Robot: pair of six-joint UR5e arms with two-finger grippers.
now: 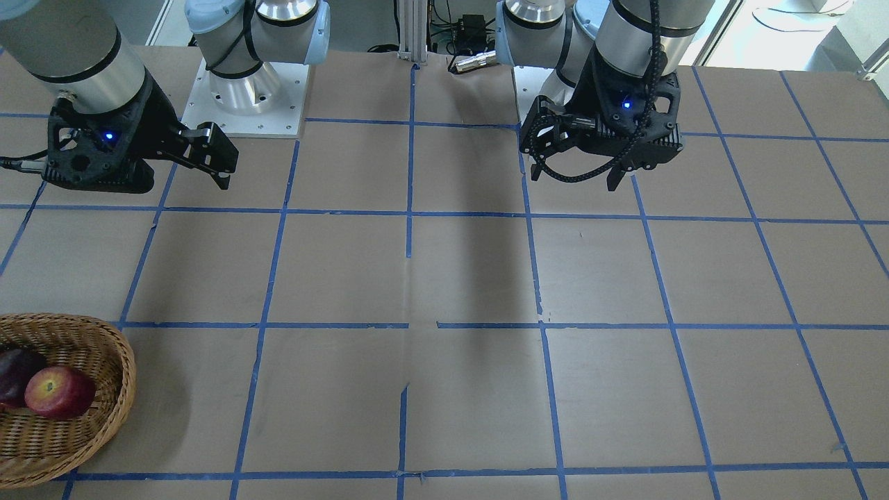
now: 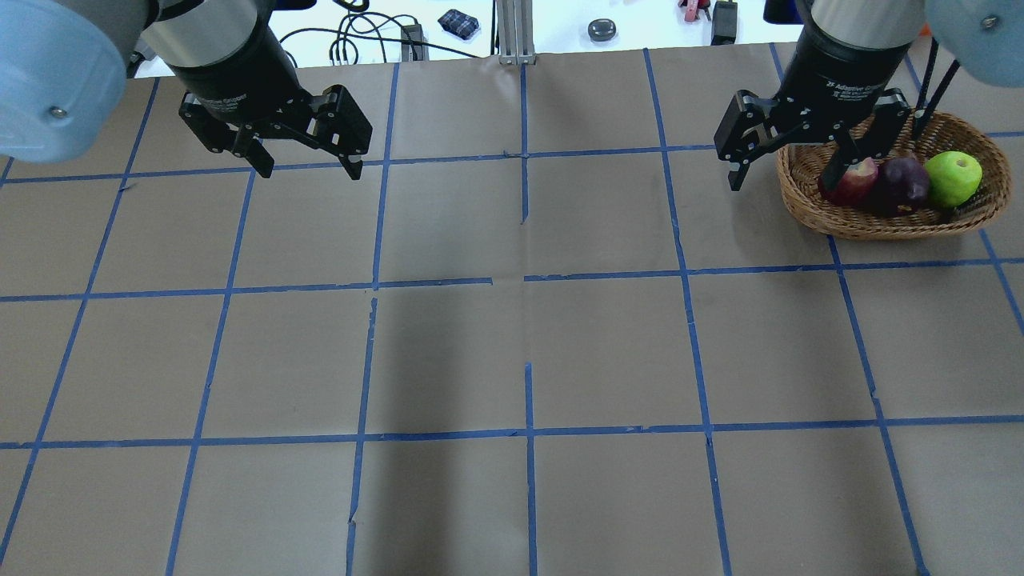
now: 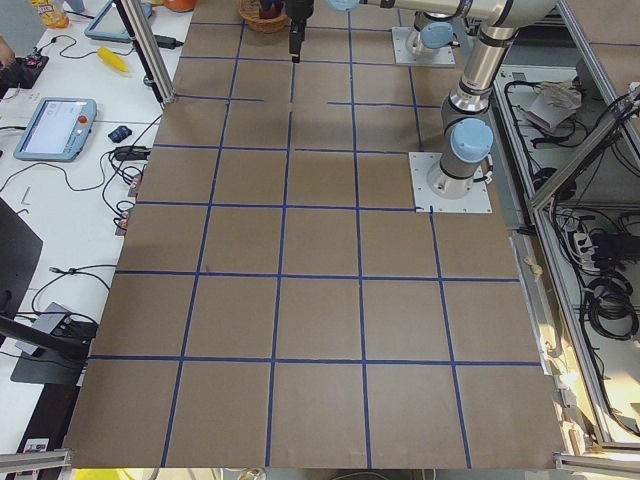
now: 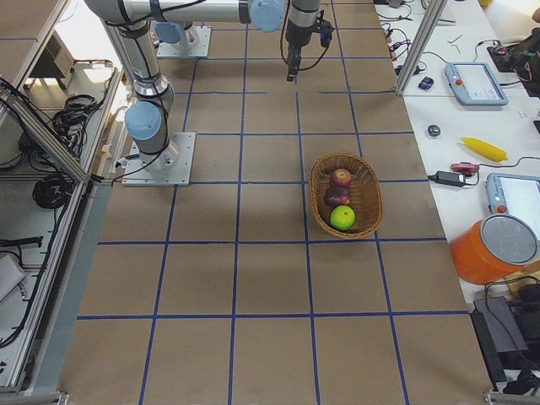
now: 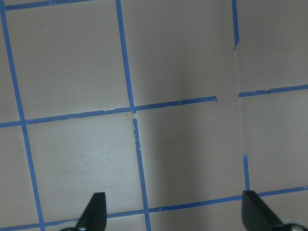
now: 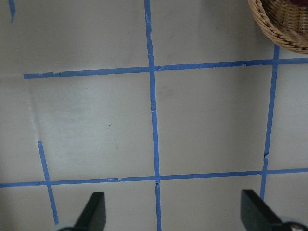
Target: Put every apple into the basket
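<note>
The wicker basket (image 2: 808, 204) stands at the far right of the table and holds all three apples in a row: the red apple (image 2: 854, 182), the dark purple apple (image 2: 906, 184) and the green apple (image 2: 954, 178). My right gripper (image 2: 786, 176) hangs open and empty, high above the table at the basket's left edge. In the right wrist view only part of the basket and a bit of the red apple show, at the top right corner. My left gripper (image 2: 304, 164) is open and empty, high over bare table at the far left. In the front-facing view the basket (image 1: 104, 333), the red apple (image 1: 59, 392) and the purple apple (image 1: 12, 375) show; the green apple is out of frame.
Brown table paper with a blue tape grid (image 2: 524, 276) covers the table. Cables and small items (image 2: 602, 30) lie beyond the far edge. An aluminium post (image 2: 512, 32) stands at the far middle.
</note>
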